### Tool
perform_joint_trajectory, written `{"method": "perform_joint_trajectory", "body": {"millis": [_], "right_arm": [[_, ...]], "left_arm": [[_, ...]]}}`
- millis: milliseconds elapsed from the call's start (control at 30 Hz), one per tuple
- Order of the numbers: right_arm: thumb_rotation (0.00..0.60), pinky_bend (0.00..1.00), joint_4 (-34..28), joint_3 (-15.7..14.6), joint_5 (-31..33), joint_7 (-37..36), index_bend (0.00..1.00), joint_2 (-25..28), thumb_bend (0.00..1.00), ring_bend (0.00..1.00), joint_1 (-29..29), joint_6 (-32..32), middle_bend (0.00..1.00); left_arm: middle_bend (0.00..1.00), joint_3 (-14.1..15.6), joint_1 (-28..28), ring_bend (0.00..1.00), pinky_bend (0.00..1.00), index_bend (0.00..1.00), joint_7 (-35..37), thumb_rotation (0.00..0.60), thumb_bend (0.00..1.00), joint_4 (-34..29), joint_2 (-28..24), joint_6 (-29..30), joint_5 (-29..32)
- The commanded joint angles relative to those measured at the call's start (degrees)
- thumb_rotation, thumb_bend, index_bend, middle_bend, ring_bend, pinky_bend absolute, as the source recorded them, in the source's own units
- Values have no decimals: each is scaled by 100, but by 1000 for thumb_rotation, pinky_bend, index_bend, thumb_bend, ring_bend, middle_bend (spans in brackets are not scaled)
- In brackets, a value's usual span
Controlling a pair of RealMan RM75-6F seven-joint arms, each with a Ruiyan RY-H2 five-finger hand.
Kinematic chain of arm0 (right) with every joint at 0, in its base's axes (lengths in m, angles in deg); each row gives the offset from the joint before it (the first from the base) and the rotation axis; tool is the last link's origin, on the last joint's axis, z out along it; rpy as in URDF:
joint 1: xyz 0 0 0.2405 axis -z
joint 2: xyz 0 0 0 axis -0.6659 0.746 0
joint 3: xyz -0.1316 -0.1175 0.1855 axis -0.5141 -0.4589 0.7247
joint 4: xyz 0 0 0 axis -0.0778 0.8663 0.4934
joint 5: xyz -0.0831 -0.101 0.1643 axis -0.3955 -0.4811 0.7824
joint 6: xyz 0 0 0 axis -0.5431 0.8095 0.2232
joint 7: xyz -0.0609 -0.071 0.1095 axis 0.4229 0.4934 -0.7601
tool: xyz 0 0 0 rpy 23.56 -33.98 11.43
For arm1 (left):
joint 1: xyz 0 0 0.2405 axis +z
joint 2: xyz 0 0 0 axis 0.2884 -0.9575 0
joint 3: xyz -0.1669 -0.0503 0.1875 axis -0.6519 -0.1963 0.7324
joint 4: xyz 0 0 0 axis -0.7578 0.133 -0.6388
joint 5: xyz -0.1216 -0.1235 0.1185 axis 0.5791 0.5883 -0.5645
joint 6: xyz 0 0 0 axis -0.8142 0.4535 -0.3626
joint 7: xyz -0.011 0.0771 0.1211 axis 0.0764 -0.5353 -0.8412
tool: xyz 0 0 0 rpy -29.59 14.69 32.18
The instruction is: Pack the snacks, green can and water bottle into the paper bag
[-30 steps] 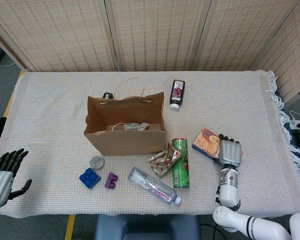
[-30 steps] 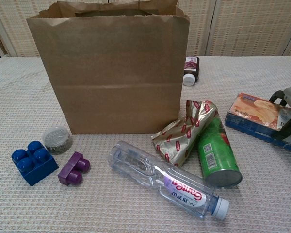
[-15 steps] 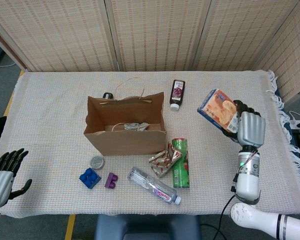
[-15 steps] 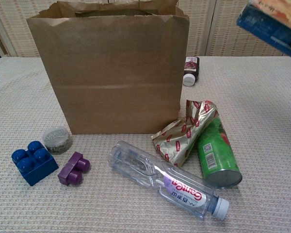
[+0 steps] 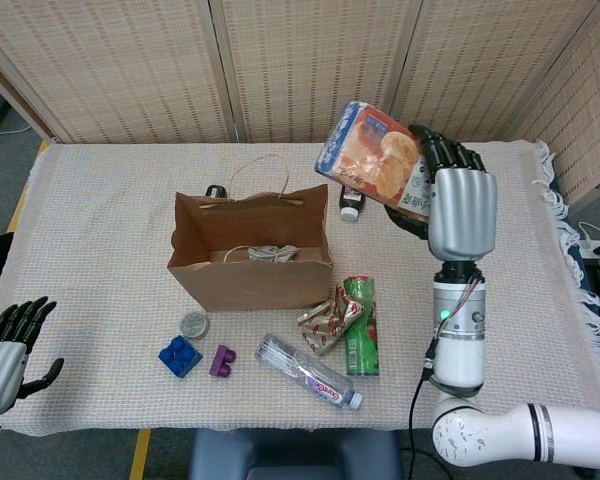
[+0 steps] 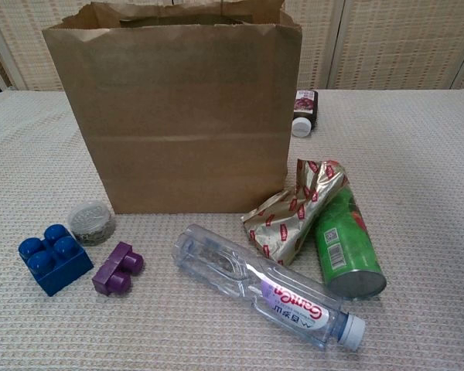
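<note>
Head view first: our right hand [image 5: 462, 212] is up high with the cracker pack [image 5: 375, 157] clamped in its fingers, tilted, hanging to the right of the bag [image 5: 250, 252] and a little behind it. The pack is not over the bag's mouth yet.

So we judge the step in hand to be carrying this snack across and dropping it in. To do it well, we want the pack centred over the opening before we let it go. The bag's handles lie loose at its back rim and inside, so we should come in from above, not sweep across the rim and snag them or tip the bag. We would also turn the pack so its narrow side goes in first; the opening looks long but not deep front to back.

Our left hand [image 5: 5, 355] sits far to the left of the bag at the table edge, fingers spread, holding nothing. It could steady the bag if it wobbles.

Chest view shows what waits in front of the bag: the foil snack [image 6: 291, 210] leaning against the green can [image 6: 346, 243], both to the bag's right front, and the water bottle [image 6: 261, 284] lying just before them. All three still need packing.
</note>
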Motion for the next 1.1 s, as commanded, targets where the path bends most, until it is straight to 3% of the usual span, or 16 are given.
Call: {"method": "perform_joint_trajectory", "body": {"millis": [33,333,467,533,600,833,1100], "right_arm": [[600,763,102,-16,-232,442,577,-440,269,568,-574,158,590],[600,763,878,-529,-530,1109,569,-1570,269,568,-1586,185,590],[600,763,1043,-615,-589,1179,566,-1677,269,568,-1659,187,590],[600,763,1288,-760,-673,1261,563,-1785,269,568,-1734,141,590],[600,763,1909,-1059,-1008,1444,559,-1804,269,568,-1882,-64,590],[600,763,2728,-1003,-827,1315,544,-2234,269,567,-2016,-276,591],[600,763,3198,-1152,-766,1432,512,-2513,268,567,-2083,-468,590]], "left_arm": [[0,4,0,0,0,54,13,600,346,7,-2,1,-8],[0,11,0,0,0,54,91,600,344,33,-9,7,-29],[0,14,2,0,0,54,114,600,346,40,-11,11,-36],[0,19,4,0,0,54,146,600,347,51,-15,16,-44],[0,23,8,0,0,54,180,600,347,69,-16,22,-51],[0,21,8,0,0,55,188,600,346,72,-13,24,-49],[0,26,13,0,0,54,230,600,345,83,-16,28,-52]]}}
